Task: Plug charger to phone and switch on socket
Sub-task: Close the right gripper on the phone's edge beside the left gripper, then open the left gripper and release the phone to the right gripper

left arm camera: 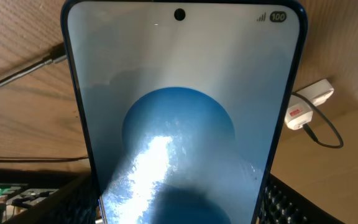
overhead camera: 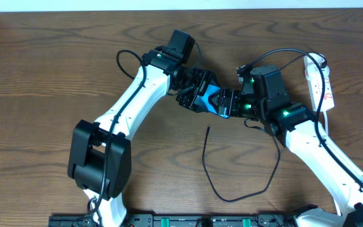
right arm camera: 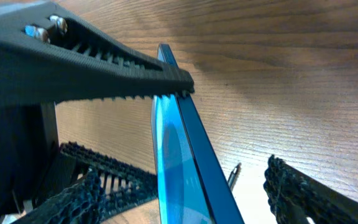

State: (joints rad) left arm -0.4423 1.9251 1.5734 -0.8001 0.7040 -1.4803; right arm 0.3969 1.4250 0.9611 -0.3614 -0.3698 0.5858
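The phone [overhead camera: 214, 99], bright blue, is held off the table at the centre. My left gripper [overhead camera: 197, 94] is shut on it; in the left wrist view the phone's screen [left arm camera: 179, 124] fills the frame between the fingers [left arm camera: 179, 208]. My right gripper [overhead camera: 233, 104] is open around the phone's other end. In the right wrist view the phone's edge [right arm camera: 182, 162] stands between its spread fingers [right arm camera: 185, 186], with a gap to the right finger. The charger cable [overhead camera: 202, 165] lies loose on the table, with its plug tip [overhead camera: 208, 128] [left arm camera: 56, 58] [right arm camera: 234, 175] free below the phone. The white socket [overhead camera: 321, 85] [left arm camera: 303, 107] lies at the right.
The wooden table [overhead camera: 55, 82] stretches to the left and front. A thicker black cable [overhead camera: 282, 53] arcs from the right arm toward the socket's top end. The arm bases [overhead camera: 99, 157] stand at the front edge.
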